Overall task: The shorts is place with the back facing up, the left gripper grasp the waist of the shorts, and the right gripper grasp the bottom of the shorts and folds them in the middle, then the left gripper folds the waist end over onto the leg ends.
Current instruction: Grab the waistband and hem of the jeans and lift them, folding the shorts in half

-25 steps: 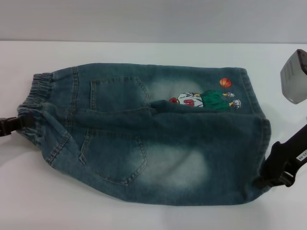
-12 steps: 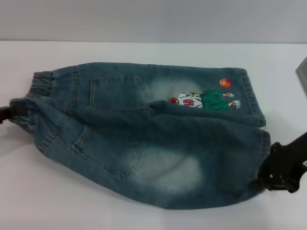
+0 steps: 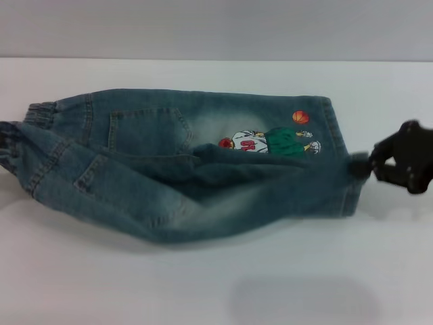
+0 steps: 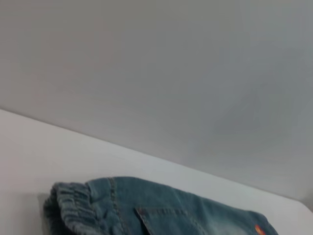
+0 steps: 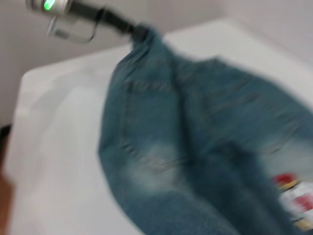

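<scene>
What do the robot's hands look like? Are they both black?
Yes, from what shows. The right gripper is a chunky black claw with angular, blocky parts. In the right wrist view, the left gripper is slim and black, on a silver-grey wrist with a small glowing green light and a pale label hanging below it.

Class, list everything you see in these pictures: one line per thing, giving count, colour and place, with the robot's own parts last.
shorts: one, faded blue-green denim, across the table, near half lifted over the far half.
print: one, white, green and red cartoon with an orange ball, by the leg hems.
table: one, white, under the shorts.
wall: grey, behind the table.
right gripper: one, black, shut on the hem.
left gripper: one, black, shut on the waistband.
</scene>
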You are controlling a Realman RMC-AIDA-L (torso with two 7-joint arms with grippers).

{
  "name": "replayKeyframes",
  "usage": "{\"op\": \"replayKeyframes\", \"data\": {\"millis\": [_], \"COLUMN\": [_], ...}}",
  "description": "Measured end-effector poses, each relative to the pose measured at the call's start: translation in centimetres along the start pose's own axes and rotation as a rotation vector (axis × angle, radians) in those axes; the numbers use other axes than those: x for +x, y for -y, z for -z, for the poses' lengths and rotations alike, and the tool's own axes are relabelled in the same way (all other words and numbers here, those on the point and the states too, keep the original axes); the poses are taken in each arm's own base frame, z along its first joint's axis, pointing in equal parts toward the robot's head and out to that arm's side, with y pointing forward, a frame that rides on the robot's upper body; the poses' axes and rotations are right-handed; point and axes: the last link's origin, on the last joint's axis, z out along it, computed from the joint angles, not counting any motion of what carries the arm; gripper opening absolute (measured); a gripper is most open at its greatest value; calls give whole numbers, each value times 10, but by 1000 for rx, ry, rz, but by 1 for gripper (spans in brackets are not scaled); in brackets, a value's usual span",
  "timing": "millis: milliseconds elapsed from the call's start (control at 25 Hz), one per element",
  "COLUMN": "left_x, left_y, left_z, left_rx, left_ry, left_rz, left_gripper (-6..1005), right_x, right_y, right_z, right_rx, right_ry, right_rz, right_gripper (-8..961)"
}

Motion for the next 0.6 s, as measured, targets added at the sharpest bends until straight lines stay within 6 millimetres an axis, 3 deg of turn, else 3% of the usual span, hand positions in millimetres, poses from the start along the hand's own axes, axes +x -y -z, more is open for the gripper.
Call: {"op": "replayKeyframes", "data": {"millis": [280, 600], "left_x": [3, 12], "left_y": [3, 6], "left_z": [5, -11], "left_rx": [18, 52], "left_ry": [-39, -61], "left_rz": [11, 2], "left_gripper": [174, 179], "right_x": [7, 7], "right_y": [26, 44], "right_z": [4, -3], "right_rx": [204, 346], "right_ry": [78, 168], "right_rz": [-49, -67], "right_gripper": [-1, -1]}}
